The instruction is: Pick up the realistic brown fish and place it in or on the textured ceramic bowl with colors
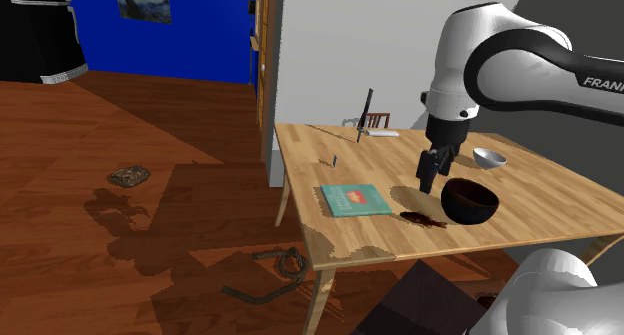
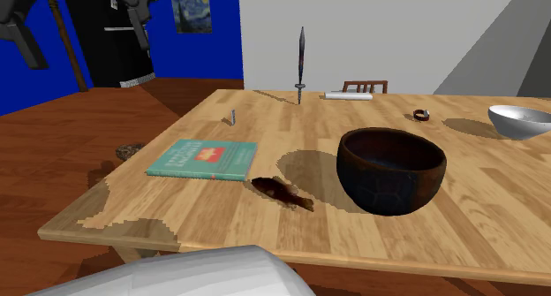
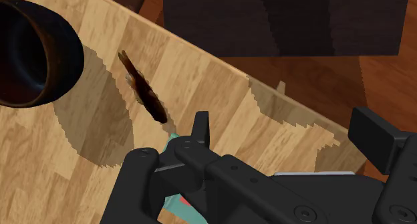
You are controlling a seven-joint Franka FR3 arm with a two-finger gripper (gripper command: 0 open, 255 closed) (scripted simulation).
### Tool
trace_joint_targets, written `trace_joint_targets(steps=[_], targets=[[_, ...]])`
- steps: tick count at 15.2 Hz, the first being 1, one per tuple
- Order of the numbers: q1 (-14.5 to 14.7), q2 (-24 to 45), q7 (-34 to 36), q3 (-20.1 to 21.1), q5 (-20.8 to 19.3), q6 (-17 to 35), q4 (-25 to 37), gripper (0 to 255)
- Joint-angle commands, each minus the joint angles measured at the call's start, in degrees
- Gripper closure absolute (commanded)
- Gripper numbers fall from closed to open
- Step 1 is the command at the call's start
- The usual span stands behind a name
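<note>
Black two-finger gripper hangs over the light wooden table, spread wide and holding nothing. In the wrist view its fingers stand well apart with bare wood between them.

Slim dark brown fish lies flat on the table between the corner of the flat teal book and the deep dark brown round bowl. It is near both and, as far as we can tell, touches neither. It is also close to the table's edge. Seen from the wrist, it sits out beyond 1 finger, not between the 2.

Risks, as we judge them:
- coming down without recentring would land 1 finger on the fish or pin it
- the fish is low and thin, so the pads may skim over it or pinch only the thin end
- a sideways nudge could slide it off the nearby edge
- the bowl wall and book corner crowd the fingers

The long axis runs diagonally from the book corner toward the table edge beside the bowl. The thicker end lies by the book, and the thin tapering end, likely the tail, points at the edge. We would close across that axis at the thick part
</note>
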Motion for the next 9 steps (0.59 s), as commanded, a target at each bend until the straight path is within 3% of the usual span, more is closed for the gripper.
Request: trace_joint_targets(steps=[1,9], targets=[[0.0,0.0,0.0,0.0,0.0,0.0,0.0,0],[-0.8,-5.8,-15.0,-12.3,-7.9,12.4,-13.3,0]])
